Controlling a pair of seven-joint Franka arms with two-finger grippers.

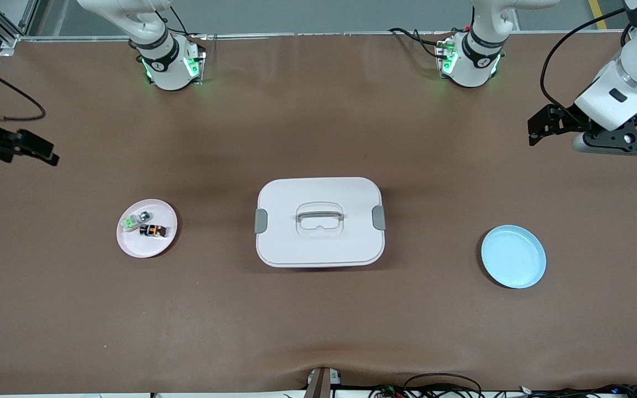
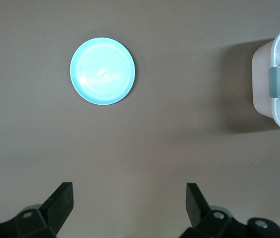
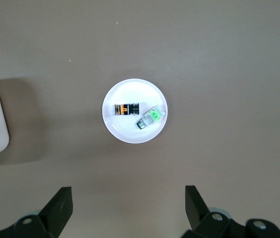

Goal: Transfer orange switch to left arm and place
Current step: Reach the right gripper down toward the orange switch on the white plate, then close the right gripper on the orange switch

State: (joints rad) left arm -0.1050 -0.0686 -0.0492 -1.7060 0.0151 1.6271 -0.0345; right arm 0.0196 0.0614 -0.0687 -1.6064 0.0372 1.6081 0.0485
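Orange switch (image 3: 126, 108) waits on the pink plate (image 3: 130, 134).
Right gripper (image 3: 128, 208) and left gripper (image 2: 129, 208) hang spread and empty; right should descend squarely, avoiding the green part (image 3: 151, 118).

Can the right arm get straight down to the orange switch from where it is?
Probably yes. The right gripper is open, up over bare table beside the pink plate; the orange switch lies uncovered there, with the green part close beside it.

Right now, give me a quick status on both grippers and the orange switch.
Left gripper open, high near blue plate. Right gripper open, high near pink plate. Orange switch on it, untouched. Box mid-table between plates.
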